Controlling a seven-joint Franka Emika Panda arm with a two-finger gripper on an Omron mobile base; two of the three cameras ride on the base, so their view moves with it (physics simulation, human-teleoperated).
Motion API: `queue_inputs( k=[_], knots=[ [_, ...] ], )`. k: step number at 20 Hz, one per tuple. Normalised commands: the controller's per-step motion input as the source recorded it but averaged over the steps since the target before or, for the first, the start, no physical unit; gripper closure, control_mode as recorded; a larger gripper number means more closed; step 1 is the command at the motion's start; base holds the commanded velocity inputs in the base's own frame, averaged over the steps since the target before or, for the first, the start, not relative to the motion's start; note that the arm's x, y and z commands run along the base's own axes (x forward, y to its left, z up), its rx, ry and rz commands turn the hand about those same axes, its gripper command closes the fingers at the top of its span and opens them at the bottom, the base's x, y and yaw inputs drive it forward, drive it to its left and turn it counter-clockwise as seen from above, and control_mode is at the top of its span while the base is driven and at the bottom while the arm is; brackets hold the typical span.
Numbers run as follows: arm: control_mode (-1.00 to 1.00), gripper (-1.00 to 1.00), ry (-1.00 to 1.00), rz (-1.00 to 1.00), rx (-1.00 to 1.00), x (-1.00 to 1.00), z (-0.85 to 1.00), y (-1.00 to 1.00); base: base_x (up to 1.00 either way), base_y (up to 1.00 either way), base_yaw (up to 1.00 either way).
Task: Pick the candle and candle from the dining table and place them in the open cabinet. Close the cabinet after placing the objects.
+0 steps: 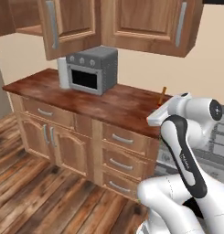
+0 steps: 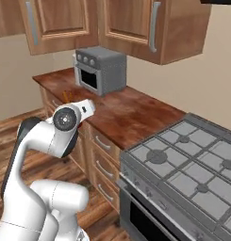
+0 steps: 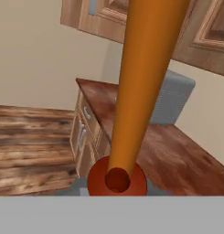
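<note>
Orange candle stood tall in its red holder, with the pincer closed tight on it. It was up in the air above the tabletop, near the toaster oven. I think the carrying step was on, and next it needed lifting into the open cabinet.

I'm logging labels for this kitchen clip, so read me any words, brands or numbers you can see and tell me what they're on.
Small dark lettering on the robot arm's black link: too small and blurred to read.
Toaster oven knobs: no legible marks.
Candle, cabinet doors, stove: no text at all.
</note>
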Motion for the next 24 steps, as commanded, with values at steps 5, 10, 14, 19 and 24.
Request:
queue_inputs(
  k=[5,10,14,19,24],
  knots=[
    [1.00,1.00,0.00,0.00,0.00,0.00,0.00,0.00,0.19,0.71,0.46],
    [1.00,1.00,0.00,0.00,0.00,0.00,0.00,0.00,0.31,0.73,0.43],
    [1.00,1.00,0.00,0.00,0.00,0.00,0.00,0.00,0.67,0.64,0.37],
    [1.00,1.00,0.00,0.00,0.00,0.00,0.00,0.00,0.83,0.58,0.23],
    [1.00,1.00,0.00,0.00,0.00,0.00,0.00,0.00,0.62,0.61,0.06]
  ],
)
